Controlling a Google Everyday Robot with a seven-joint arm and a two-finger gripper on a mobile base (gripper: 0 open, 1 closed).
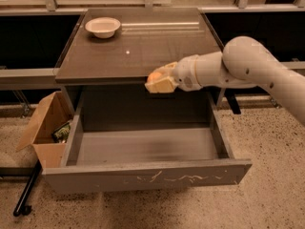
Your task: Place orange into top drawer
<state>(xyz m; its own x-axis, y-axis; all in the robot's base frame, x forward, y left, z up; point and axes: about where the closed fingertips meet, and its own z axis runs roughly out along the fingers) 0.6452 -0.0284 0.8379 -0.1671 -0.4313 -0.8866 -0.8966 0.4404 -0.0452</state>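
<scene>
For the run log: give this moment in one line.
pincer shut on small round orange fruit | at brown tabletop's front edge | over open grey drawer

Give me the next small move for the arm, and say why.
Probably lower the tool straight down into the top drawer. It holds the orange at the front edge of the countertop, above the rear of the open drawer. Releasing from this height might let the fruit bounce or roll.
</scene>
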